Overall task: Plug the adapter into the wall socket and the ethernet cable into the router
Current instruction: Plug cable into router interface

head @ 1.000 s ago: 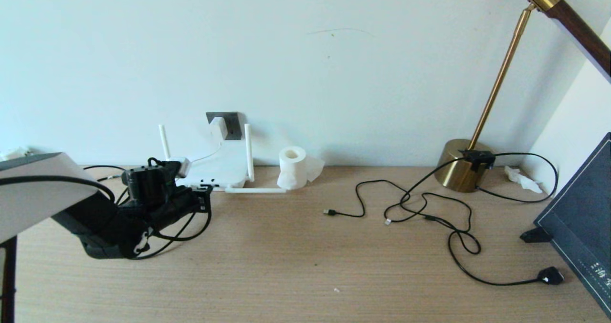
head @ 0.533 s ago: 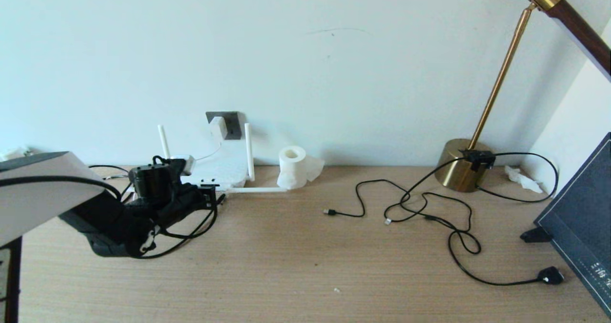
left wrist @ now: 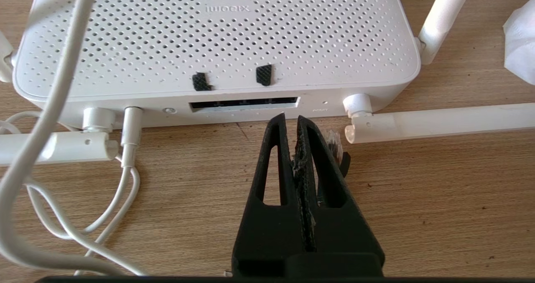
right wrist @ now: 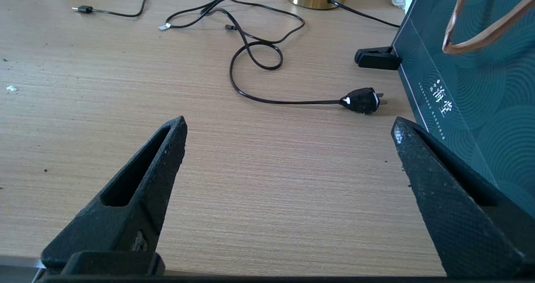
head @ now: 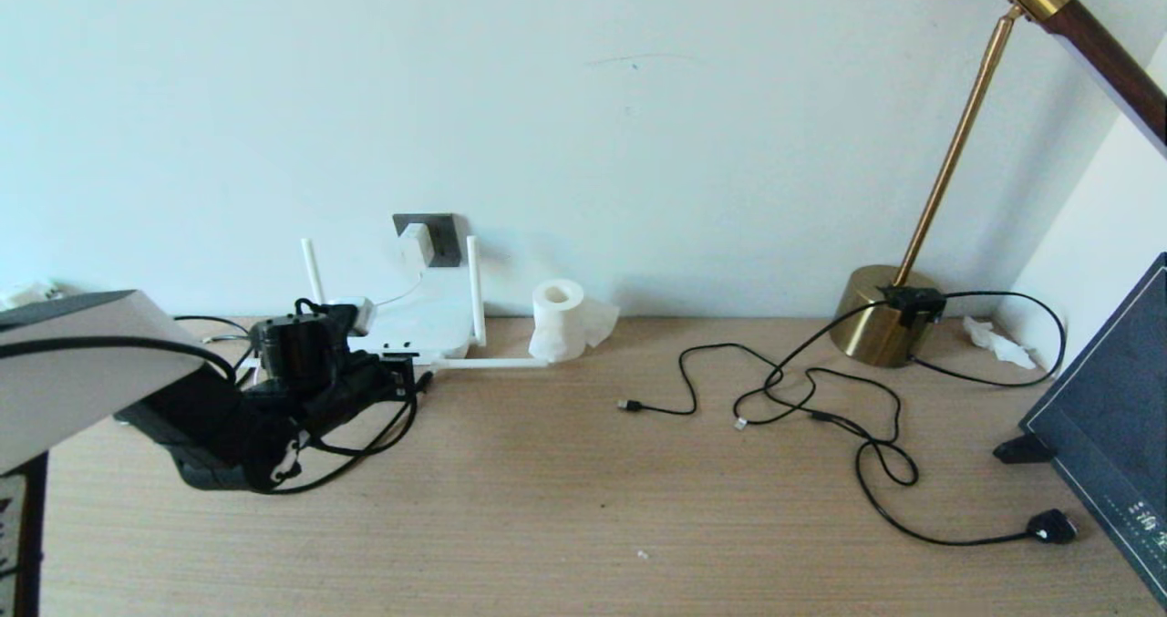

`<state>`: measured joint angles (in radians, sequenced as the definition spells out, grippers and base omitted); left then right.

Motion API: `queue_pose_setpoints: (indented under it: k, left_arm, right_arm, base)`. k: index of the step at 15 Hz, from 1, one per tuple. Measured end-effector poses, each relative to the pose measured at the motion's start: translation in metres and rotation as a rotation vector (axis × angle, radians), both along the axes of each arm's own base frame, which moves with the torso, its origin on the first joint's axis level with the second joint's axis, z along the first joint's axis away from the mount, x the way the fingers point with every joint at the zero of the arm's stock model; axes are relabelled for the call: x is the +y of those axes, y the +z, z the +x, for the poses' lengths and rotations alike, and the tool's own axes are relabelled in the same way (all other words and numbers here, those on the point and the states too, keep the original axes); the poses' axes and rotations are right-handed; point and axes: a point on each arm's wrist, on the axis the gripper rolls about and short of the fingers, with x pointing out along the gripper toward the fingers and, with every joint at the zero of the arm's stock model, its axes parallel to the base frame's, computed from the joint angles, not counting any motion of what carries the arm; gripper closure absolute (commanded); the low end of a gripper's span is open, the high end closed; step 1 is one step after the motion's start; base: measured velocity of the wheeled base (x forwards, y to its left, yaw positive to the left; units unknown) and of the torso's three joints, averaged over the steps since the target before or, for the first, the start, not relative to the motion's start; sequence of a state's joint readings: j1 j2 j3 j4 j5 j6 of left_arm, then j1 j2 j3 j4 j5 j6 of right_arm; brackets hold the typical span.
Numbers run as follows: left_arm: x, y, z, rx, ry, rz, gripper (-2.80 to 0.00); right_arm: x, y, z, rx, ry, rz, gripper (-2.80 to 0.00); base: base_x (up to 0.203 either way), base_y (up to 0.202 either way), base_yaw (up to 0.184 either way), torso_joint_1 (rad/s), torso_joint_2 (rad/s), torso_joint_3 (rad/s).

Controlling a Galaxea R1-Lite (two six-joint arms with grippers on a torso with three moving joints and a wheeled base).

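Note:
The white router (head: 415,321) lies against the wall, its port slot (left wrist: 244,104) facing my left gripper (left wrist: 291,119). That gripper sits low over the table just in front of the slot, jaws pressed together. The ethernet cable's clear-tipped plug (left wrist: 336,143) pokes out beside one finger, off to one side of the slot, and its black cable (head: 365,448) loops under the wrist. The white adapter (head: 416,241) sits on the dark grey wall socket (head: 445,234), its white cord (left wrist: 54,107) running down to the router. My right gripper (right wrist: 289,125) hangs open over bare table.
A folded-down antenna (left wrist: 439,122) lies along the table beside the plug. A tissue roll (head: 558,318) stands right of the router. Thin black USB cables (head: 802,398), the brass lamp base (head: 880,316), its bulky plug (right wrist: 363,100) and a dark box (head: 1108,416) fill the right side.
My left gripper has barely moved, staying just in front of the router's port edge, with the plug still at its fingers. The right arm has not moved.

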<state>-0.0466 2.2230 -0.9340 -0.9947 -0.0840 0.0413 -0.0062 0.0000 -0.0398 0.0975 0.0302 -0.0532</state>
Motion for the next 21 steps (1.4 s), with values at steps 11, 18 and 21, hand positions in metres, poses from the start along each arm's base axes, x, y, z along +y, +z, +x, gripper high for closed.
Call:
queue_pose_setpoints:
  k: [11, 18, 21]
  left_arm:
    - [0.001, -0.006, -0.022, 0.061, -0.008, 0.000, 0.00]
    - [-0.008, 0.054, -0.100, 0.141, -0.194, -0.038, 0.00]
    - [-0.012, 0.057, -0.107, 0.233, -0.253, 0.033, -1.53]
  right_arm:
    - [0.000, 0.000, 0.000, 0.000, 0.000, 0.000, -2.80]
    - [0.000, 0.000, 0.000, 0.000, 0.000, 0.000, -2.80]
    - [0.000, 0.000, 0.000, 0.000, 0.000, 0.000, -2.80]
  base:
    - [0.000, 0.000, 0.000, 0.000, 0.00, 0.000]
    - [0.000, 0.000, 0.000, 0.000, 0.00, 0.000]
    - [0.000, 0.000, 0.000, 0.000, 0.00, 0.000]
